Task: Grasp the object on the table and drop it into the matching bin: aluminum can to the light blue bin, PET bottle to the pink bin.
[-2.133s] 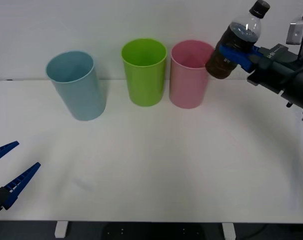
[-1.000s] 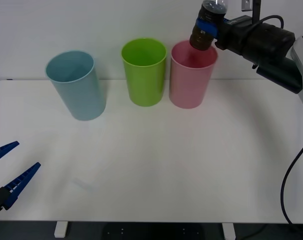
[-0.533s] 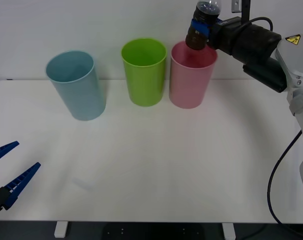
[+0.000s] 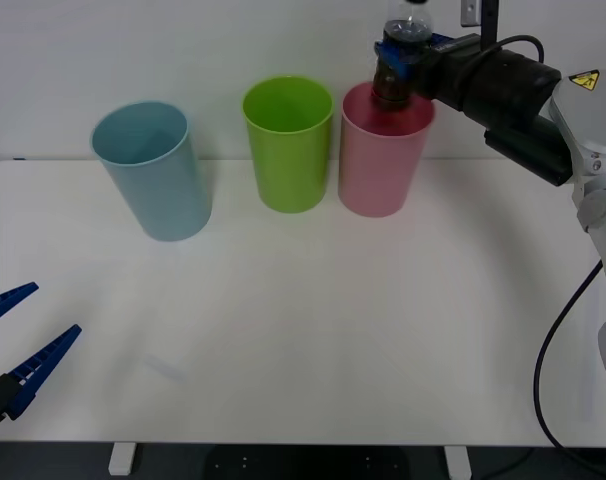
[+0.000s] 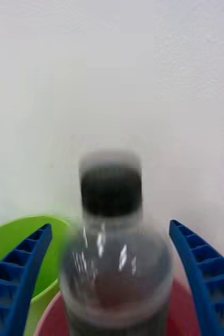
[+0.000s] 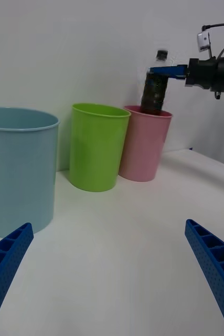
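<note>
Right end effector (image 4: 408, 48) up over the pink bin (image 4: 378, 170), fingers (image 5: 17, 278) spread wide, released, not touching the PET bottle (image 4: 390, 88). Bottle upright, blurred, base dipping into the pink bin's mouth. Lime green bin (image 4: 288, 150) just beside, light blue bin (image 4: 158, 180) further left. Left end effector (image 4: 18, 335) parked open at the surface's (image 4: 333, 320) near left edge.
</note>
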